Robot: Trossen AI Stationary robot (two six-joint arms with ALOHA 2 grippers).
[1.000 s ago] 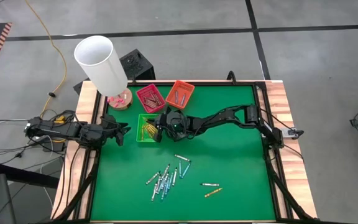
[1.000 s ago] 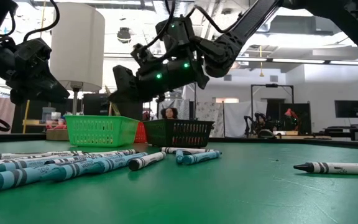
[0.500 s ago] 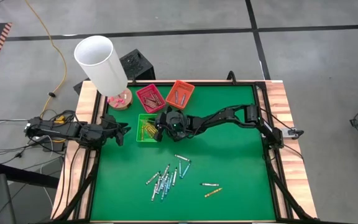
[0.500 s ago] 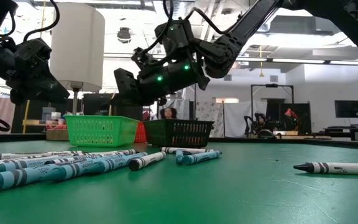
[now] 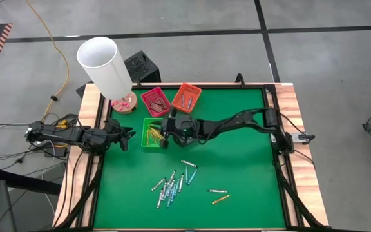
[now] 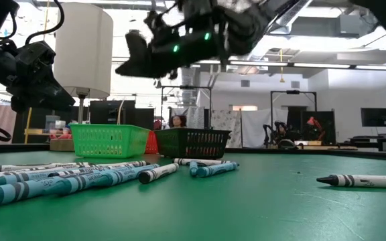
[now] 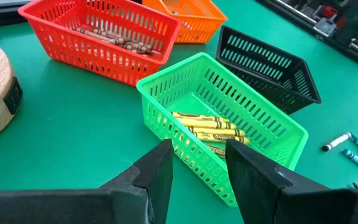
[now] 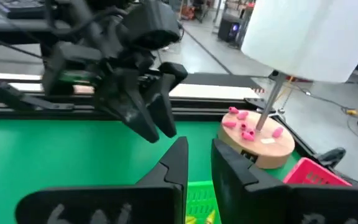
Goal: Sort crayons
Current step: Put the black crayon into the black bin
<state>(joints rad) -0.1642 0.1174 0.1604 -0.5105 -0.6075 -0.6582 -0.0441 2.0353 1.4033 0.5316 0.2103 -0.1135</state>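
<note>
Yellow crayons [image 7: 207, 127] lie in the green tray [image 5: 151, 134]. Red-brown ones fill the red tray [image 5: 156, 101] and grey ones the orange tray [image 5: 186, 96]. A black tray [image 7: 269, 65] stands to the right of the green one. Several blue and grey crayons [image 5: 172, 183] lie loose on the green mat. My right gripper [image 8: 199, 165] hovers high over the green tray [image 6: 109, 139], open, with nothing between its fingers. My left gripper [image 7: 199, 168] waits open at the table's left edge [image 5: 127, 136], pointing at the green tray.
A lamp with a white shade [image 5: 105, 64] stands on a round wooden base [image 5: 124, 103] at the far left corner. Two single crayons [image 5: 219, 195] lie toward the near right. The mat to the right is free room, with wooden rails [image 5: 288, 103] around it.
My right gripper has risen from just above the green tray to well above it, most of the rise in the last half second. The trays and the loose crayons lie as before.
</note>
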